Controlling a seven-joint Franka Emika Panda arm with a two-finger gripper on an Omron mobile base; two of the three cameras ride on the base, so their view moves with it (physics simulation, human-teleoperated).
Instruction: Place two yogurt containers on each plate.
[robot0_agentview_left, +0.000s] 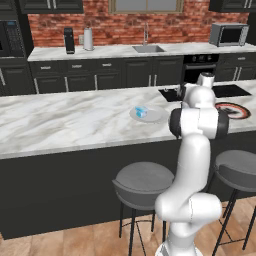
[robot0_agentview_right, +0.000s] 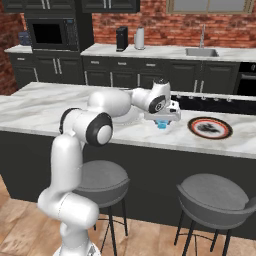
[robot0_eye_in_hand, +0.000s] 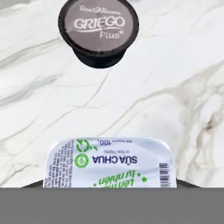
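In the right base view my gripper (robot0_agentview_right: 161, 121) points down at the island counter, between the two plates. Its jaws are closed on the sides of a light blue yogurt container (robot0_agentview_right: 161, 124). The hand view has that container (robot0_eye_in_hand: 109, 162) at the bottom, with a white printed lid, still resting on the marble. Beyond it stands a dark yogurt container (robot0_eye_in_hand: 98, 31) with a grey lid. Another light blue container (robot0_agentview_left: 141, 111) sits on the pale plate (robot0_agentview_left: 156, 117). The red-rimmed plate (robot0_agentview_right: 210, 128) lies to the right of the gripper. My arm hides most of the pale plate (robot0_agentview_right: 131, 118) in the right base view.
A dark cooktop (robot0_agentview_left: 226, 91) is set into the island behind the red-rimmed plate (robot0_agentview_left: 234, 110). Two grey stools (robot0_agentview_right: 99, 181) (robot0_agentview_right: 216, 198) stand under the counter's near edge. Bare marble stretches to the left of the pale plate.
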